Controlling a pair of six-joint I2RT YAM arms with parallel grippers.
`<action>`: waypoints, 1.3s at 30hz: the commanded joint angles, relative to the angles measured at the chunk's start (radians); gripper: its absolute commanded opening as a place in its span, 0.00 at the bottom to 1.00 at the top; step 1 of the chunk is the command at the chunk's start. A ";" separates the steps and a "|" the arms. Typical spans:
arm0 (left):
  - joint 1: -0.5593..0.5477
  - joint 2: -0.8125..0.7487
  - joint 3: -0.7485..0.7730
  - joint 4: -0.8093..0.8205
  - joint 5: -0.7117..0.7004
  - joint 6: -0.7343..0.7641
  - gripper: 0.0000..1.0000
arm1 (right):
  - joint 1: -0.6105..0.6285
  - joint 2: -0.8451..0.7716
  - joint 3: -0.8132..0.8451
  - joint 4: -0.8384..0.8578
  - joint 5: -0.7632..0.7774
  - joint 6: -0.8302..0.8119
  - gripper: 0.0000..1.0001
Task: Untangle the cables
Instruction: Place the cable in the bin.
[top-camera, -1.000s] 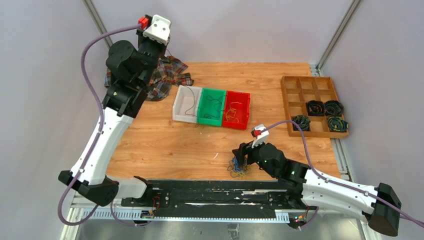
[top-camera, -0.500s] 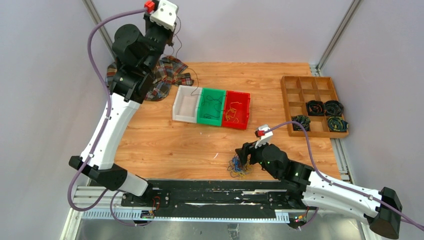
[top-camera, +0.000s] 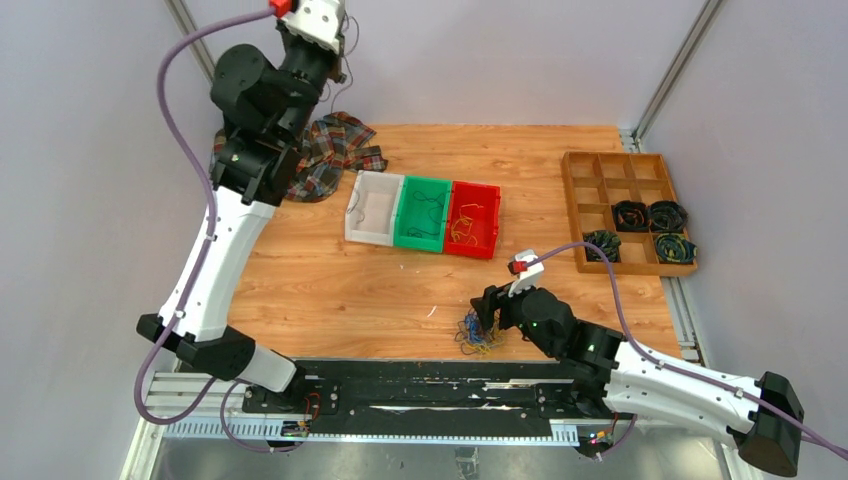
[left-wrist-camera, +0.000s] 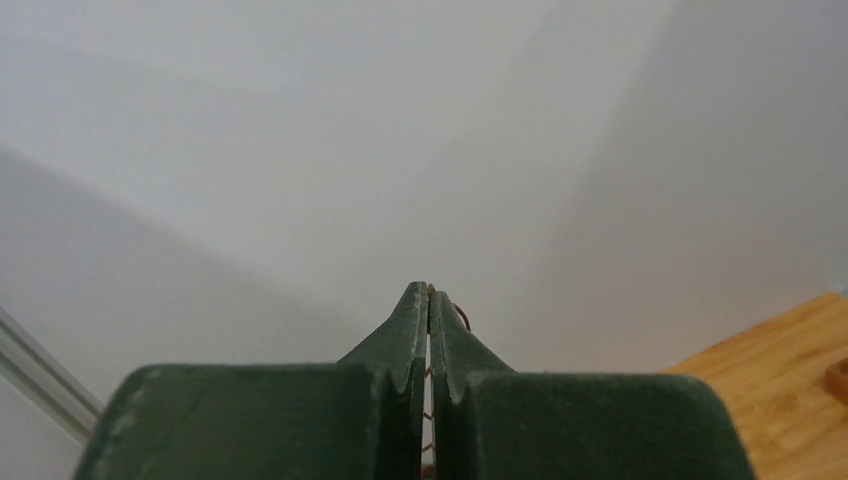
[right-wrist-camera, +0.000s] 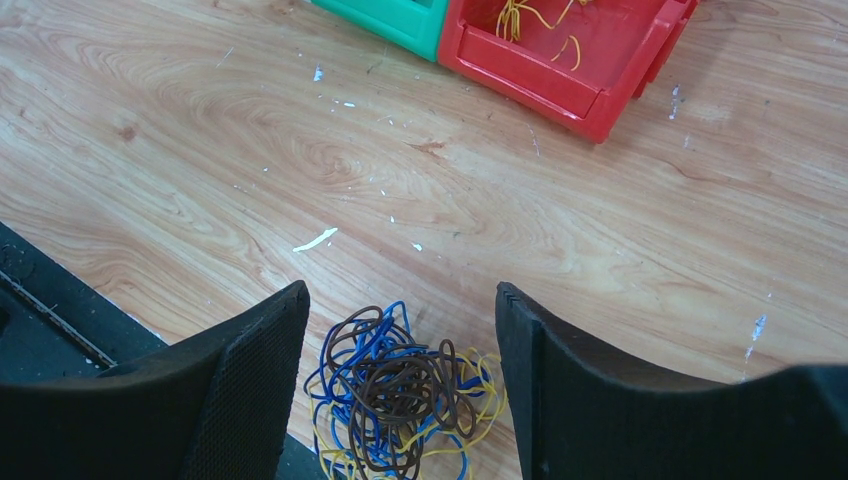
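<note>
The tangled clump of thin blue, yellow and brown wire loops (right-wrist-camera: 395, 405) lay at the near edge of the wooden bench (right-wrist-camera: 300, 150), well apart from the red plastic bin (right-wrist-camera: 600, 80). The right end effector (right-wrist-camera: 400, 300) hung over it, spread wide. The left end effector (left-wrist-camera: 428, 297), raised high above the far left corner, was clenched on a thin brown wire (left-wrist-camera: 463, 316) (only a sliver showed)
</note>
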 joint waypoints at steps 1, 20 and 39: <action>0.004 -0.029 -0.161 0.038 0.006 0.023 0.01 | 0.004 -0.005 -0.016 0.014 0.025 0.011 0.68; 0.015 0.004 -0.198 0.120 0.023 0.139 0.01 | 0.004 -0.051 -0.035 -0.020 0.068 0.023 0.68; 0.015 -0.023 0.016 0.138 0.106 -0.006 0.01 | 0.004 -0.032 -0.036 -0.014 0.086 0.027 0.68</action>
